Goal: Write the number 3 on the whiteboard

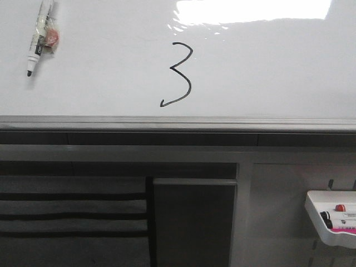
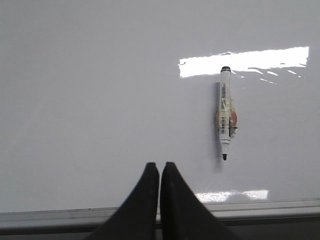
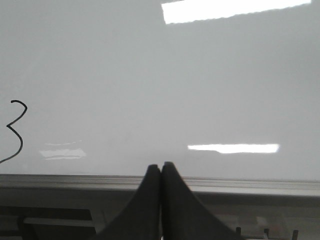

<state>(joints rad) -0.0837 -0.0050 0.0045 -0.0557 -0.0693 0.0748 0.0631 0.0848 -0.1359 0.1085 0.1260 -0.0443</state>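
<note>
The whiteboard (image 1: pixel 100 72) lies flat and glossy, with a grey metal edge strip (image 1: pixel 178 122) along its near side and a bright patch of glare (image 1: pixel 253 10) at its far side. The number 3 (image 1: pixel 179 74) is drawn on it in thin black line, near the middle of the board, closer to the edge strip than to the glare; its angular middle point juts left and its small hooked tail ends just short of the strip. An uncapped marker (image 1: pixel 38 39) lies on the board well to the left of the number 3, its black tip pointing toward the edge strip, with a clear wrapping and a pinkish piece on its barrel. In the left wrist view the left gripper (image 2: pixel 160 167) has its two dark fingers pressed together with nothing between them, its tips over the board just inside the strip and apart from the marker (image 2: pixel 226 114). In the right wrist view the right gripper (image 3: pixel 160 167) is likewise closed on nothing, at the strip, with the number 3 (image 3: pixel 15 131) off to one side. Below the strip, a small white tray (image 1: pixel 328 217) holds markers.
</note>
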